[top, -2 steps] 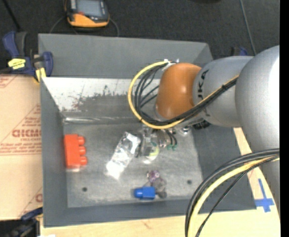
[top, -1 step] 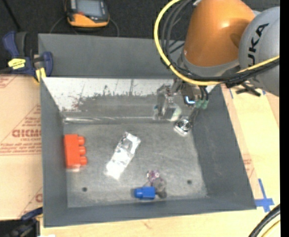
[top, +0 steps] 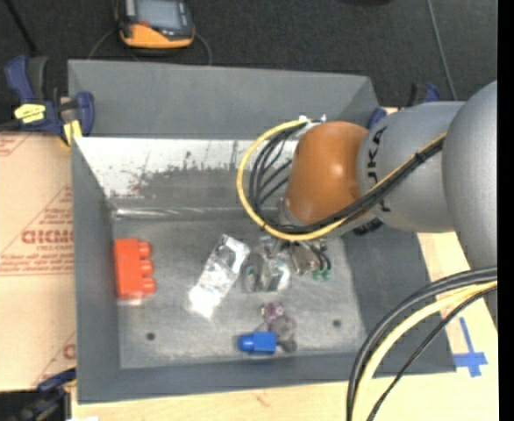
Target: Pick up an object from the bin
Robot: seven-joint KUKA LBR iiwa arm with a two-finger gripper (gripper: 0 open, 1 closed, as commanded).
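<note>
My gripper (top: 270,270) hangs low over the middle of the bin floor, partly hidden under the orange cover. Just to its left lies a clear plastic bag (top: 217,275) with a dark item inside, touching or nearly touching the gripper. A small green piece (top: 322,274) sits at its right side. Below it, toward the front wall, rest a small purple piece (top: 274,312) and a blue cylinder-like part (top: 257,343).
An orange ridged block (top: 133,268) lies alone on the left of the bin floor. The arm with its looped yellow and black cables covers the bin's right rear part. The slanted back wall rises behind the gripper.
</note>
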